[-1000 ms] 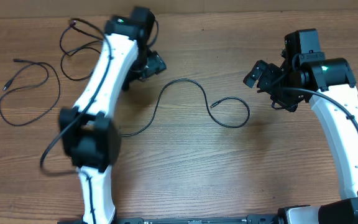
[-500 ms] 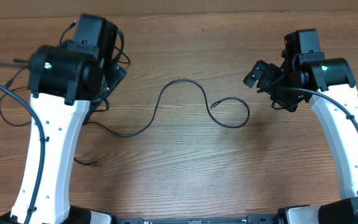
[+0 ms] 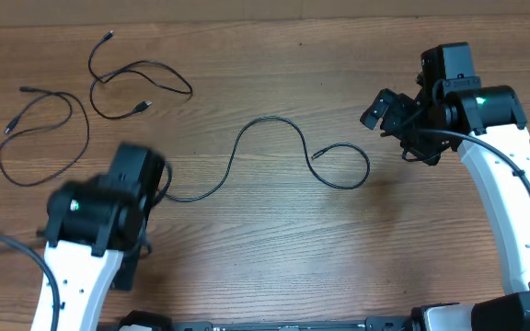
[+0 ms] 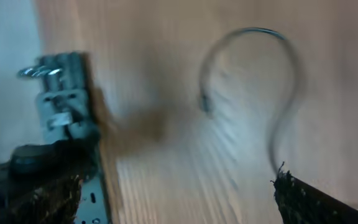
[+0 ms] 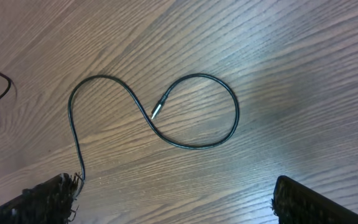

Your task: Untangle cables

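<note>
The left gripper (image 4: 176, 186) stood wide, its two dark fingers (image 4: 42, 196) far out at the bottom corners of the wrist view with only bare wood between them and nothing held. That view was badly smeared. I could make out a curl of thin black cord ahead of the fingers, and on the left the edge of the table (image 3: 274, 248) with a metal bracket (image 4: 58, 93) fixed to it. From overhead the left arm (image 3: 90, 216) was raised over the near-left of the table, its black wrist covering the spot where the left end of the middle cable (image 3: 270, 119) ran in. I could not tell whether anything touched there.

The right gripper (image 5: 173, 190) was spread just as wide and also empty, hanging above the right end of the middle cable without touching it. There the cord made an open loop, and its silver tip (image 5: 156, 112) lay inside the curve, flat on the wood. The right arm (image 3: 504, 184) rose from the near-right corner, with its wrist over the far-right part of the table.

The other two cables lay at the far-left. The upper-left cable (image 3: 141, 108) sprawled in loose bends near the back edge. The far-left cable (image 3: 87, 131) formed a big open loop just beside it. I saw no crossing between them, and both were well apart from the middle cable.
</note>
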